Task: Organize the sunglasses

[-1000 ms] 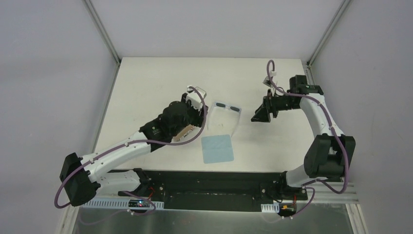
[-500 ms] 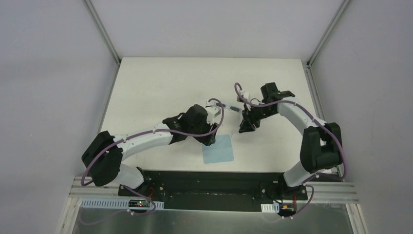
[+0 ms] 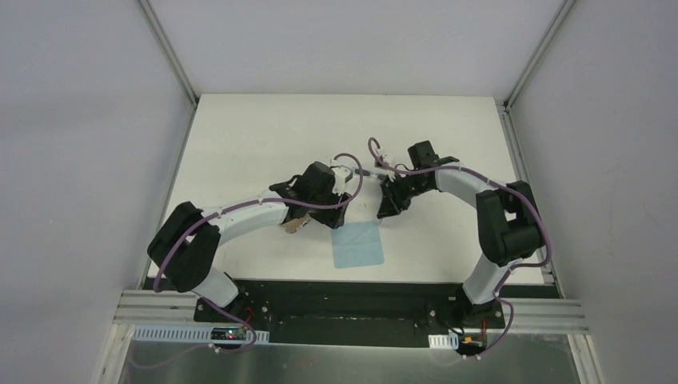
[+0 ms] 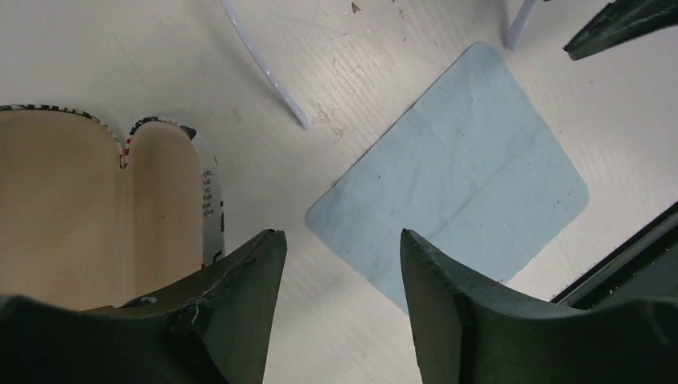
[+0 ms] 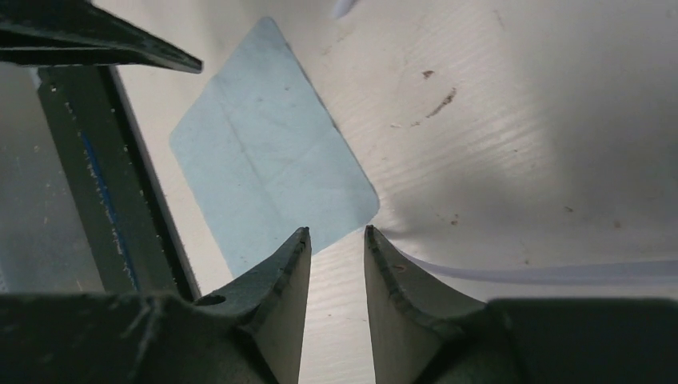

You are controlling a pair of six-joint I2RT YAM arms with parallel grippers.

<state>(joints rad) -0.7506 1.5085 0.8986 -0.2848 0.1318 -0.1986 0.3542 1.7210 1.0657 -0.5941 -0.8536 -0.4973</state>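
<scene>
The sunglasses show in the wrist views only as slim white temple arms: one [image 4: 268, 72] lies on the table ahead of my left gripper, another tip [image 4: 516, 24] is at the top. In the right wrist view a temple arm [image 5: 552, 273] runs behind my right finger. The lenses show between the grippers in the top view. My left gripper [image 4: 340, 248] [image 3: 342, 218] is open and empty, over the near corner of the light blue cloth [image 4: 464, 184]. My right gripper [image 5: 336, 236] [image 3: 387, 210] is narrowly open and empty beside the temple arm.
The printed case [image 4: 80, 200] lies open, tan inside up, left of my left gripper; it also shows in the top view [image 3: 293, 226]. The cloth [image 3: 357, 244] lies near the black front rail [image 5: 80, 160]. The two grippers are close together mid-table [image 3: 264, 128].
Both arms have swung in to the table's middle. My left gripper moved down over the glasses and cloth corner. My right gripper moved left and nearer, next to the glasses.
</scene>
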